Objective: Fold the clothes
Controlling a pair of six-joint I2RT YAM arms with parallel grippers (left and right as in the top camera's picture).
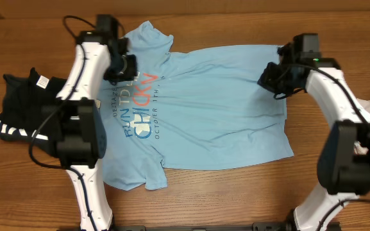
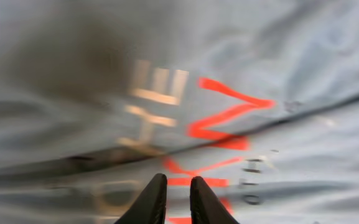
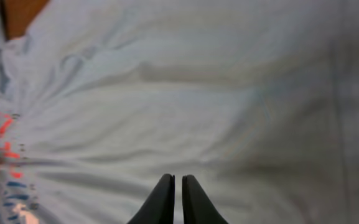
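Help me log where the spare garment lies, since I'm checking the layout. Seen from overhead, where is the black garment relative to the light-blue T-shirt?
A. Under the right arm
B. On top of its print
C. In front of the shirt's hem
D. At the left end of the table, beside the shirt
D: the black garment lies bunched at the table's left end, left of the spread light-blue T-shirt.

Soft matt cloth T-shirt point(image 1: 217, 109) — lightly creased — on a smooth wood-grain table point(image 1: 236, 199).

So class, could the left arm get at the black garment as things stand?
Probably yes: the black garment lies uncovered beside the left arm's base, while the left gripper sits over the blue shirt.
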